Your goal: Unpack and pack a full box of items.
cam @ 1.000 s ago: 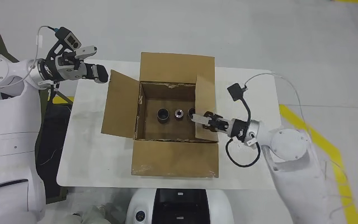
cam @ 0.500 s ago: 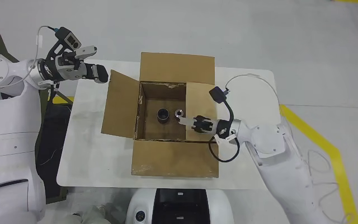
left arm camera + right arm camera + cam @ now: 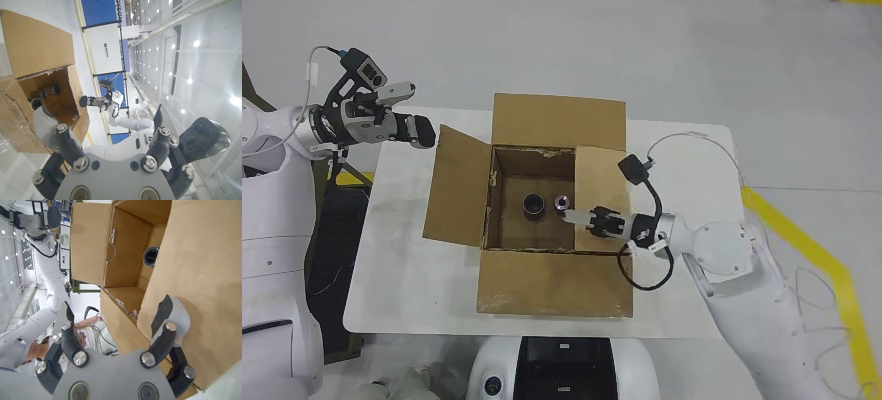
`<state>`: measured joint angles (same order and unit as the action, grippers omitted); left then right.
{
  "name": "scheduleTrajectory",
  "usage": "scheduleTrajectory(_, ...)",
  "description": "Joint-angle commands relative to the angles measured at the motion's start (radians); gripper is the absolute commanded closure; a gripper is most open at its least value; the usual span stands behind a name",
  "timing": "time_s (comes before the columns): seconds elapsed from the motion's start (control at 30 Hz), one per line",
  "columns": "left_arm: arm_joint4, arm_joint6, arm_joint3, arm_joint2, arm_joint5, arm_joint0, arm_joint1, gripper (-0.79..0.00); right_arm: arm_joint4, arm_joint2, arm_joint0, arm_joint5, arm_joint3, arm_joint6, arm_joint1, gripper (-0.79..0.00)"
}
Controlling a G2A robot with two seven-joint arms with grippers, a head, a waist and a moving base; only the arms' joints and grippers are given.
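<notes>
Three cylinders (image 3: 533,206) sit in the box (image 3: 552,285); the right wrist view catches one.

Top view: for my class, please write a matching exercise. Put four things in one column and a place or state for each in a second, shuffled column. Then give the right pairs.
Things
1. left end effector
2. right end effector
3. larger dark cylinder
4. flap on the robot's right

Places or states
a. leaning in over the opening of the box
b. open, by a far corner of the table, apart from the box
c. on the box floor
d. open, one finger against a flap

Pairs: 1-b, 2-d, 3-c, 4-a
</notes>
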<state>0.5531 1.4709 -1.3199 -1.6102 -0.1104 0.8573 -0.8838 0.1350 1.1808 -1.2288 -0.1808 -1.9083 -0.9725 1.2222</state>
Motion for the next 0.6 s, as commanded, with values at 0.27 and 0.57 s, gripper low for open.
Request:
scheduleTrajectory(0.27, 0.000, 0.000, 0.000, 0.000, 0.000, 0.000, 0.000, -0.785, -0.050, 0.194, -0.129, 0.033, -0.106, 0.011, -0.032, -0.785)
scheduleTrajectory(0.57, 0.000, 0.000, 0.000, 0.000, 0.000, 0.000, 0.000, -0.785, -0.140, 0.365, -0.250, 0.085, -0.146, 0.019, -0.053, -0.785)
